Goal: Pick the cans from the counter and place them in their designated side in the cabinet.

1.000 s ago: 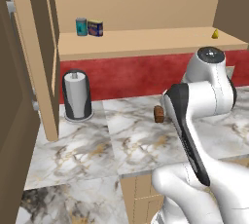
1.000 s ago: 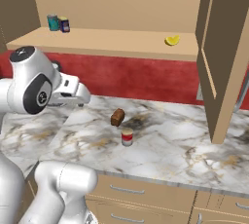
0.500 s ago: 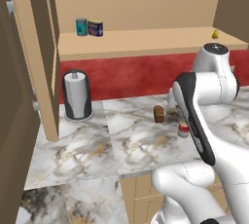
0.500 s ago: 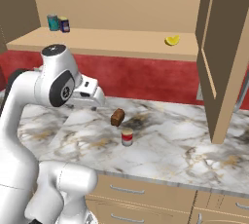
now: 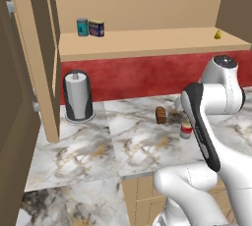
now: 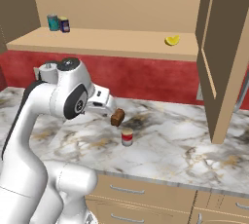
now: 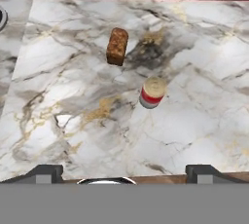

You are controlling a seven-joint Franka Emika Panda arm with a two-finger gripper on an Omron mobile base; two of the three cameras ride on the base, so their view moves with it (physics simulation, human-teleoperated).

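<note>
Cabinet (image 6: 112, 47) shelf: blue can (image 5: 96, 28), teal can (image 5: 82, 26).

Even, bright rendered light throughout, with no glare or blur. Soft faint shadows sit under the shelf board (image 5: 147, 48). Edges stay sharp and undistorted.

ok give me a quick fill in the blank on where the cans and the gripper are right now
1. The red can stands on the ______.
2. The dark blue can sits on the cabinet shelf beside a ______ can.
3. The gripper hangs above the counter with its jaws ______.
4. The small brown block lies ______ from the red can, not touching it.

Missing words: counter; teal; open; apart
</note>
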